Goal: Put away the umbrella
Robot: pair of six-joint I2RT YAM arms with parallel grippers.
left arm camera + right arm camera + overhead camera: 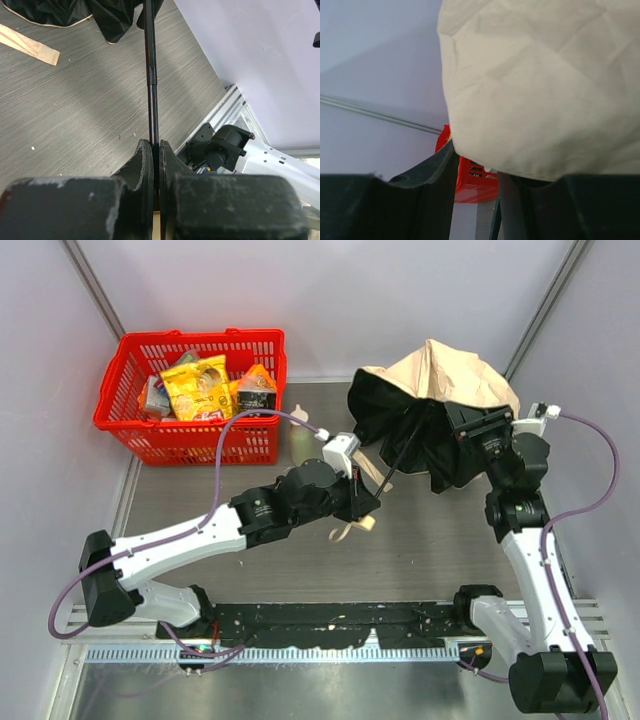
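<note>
Umbrella lies half-open, shaft slanting from canopy down into left gripper, clamped tight on it; right gripper, fingers spread, sits against canopy's opposite side

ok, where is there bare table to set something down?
The biggest bare patch of table lies between the left arm and right arm. A smaller strip runs between the red basket and the left arm. The back right is crowded by the umbrella, with a bottle beside the basket.
</note>
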